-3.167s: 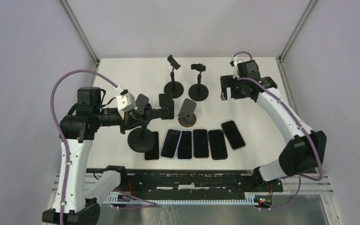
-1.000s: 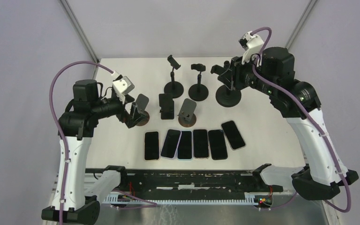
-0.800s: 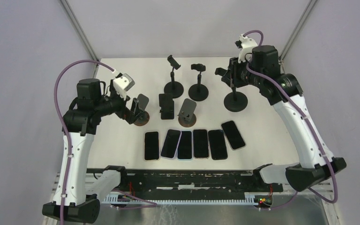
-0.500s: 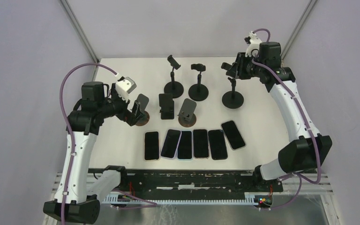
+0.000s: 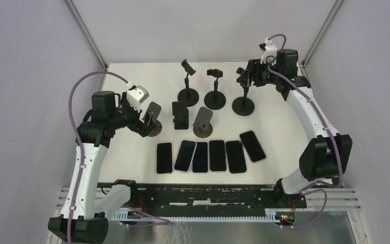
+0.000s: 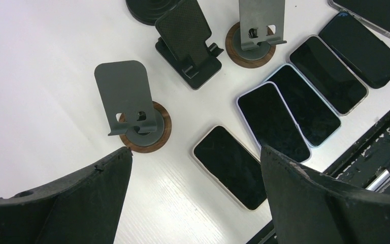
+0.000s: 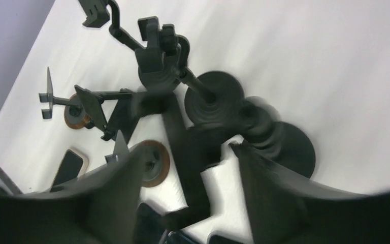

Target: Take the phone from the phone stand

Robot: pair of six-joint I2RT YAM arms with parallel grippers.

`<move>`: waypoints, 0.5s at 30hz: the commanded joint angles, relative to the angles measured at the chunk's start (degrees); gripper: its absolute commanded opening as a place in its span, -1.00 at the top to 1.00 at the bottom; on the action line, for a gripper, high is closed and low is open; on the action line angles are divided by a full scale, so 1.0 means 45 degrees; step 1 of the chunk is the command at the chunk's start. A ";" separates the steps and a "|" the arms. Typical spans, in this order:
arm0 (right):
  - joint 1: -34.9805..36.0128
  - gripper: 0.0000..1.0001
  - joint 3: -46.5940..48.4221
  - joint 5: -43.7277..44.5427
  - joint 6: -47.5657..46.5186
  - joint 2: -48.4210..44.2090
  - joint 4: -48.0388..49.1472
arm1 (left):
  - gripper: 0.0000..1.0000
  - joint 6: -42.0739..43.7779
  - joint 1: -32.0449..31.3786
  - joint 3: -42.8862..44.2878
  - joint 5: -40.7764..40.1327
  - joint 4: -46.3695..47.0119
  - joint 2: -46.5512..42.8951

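Top view: six phones (image 5: pixel 217 155) lie flat in a row on the table (image 5: pixel 132 81) at lower centre. No phone stand (image 5: pixel 244 104) carries one, so removal looks finished. Left wrist view, closer: the left gripper (image 6: pixel 195 152) has its fingers (image 6: pixel 304 203) wide and empty above a bare wood-based stand (image 6: pixel 134 109). Right wrist view, blurred: the right gripper (image 7: pixel 188 147) has its fingers (image 7: pixel 279 198) either side of a dark shape, probably that phone stand; I cannot tell whether it is gripped.

Black phones (image 5: pixel 217 155) on white table (image 5: pixel 284 132); grey stand (image 6: pixel 124 94) has wood-brown base (image 6: pixel 160 133).
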 commanded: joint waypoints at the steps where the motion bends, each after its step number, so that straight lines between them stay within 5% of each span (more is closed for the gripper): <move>1: -0.0064 -0.94 -0.0348 0.1032 -0.0590 -0.0604 0.0515 | -1.00 -0.0781 0.0104 -0.0024 -0.0293 0.0913 -0.0063; 11: -0.0064 -0.96 -0.1958 0.3423 -0.0404 -0.4264 0.0329 | -1.00 -0.0655 0.0725 -0.0214 -0.0733 0.1203 -0.0176; 15: -0.0065 -0.96 -0.3496 0.5488 -0.0293 -0.6439 0.0221 | -1.00 -0.0154 0.2241 -0.0305 -0.0395 0.1295 -0.0198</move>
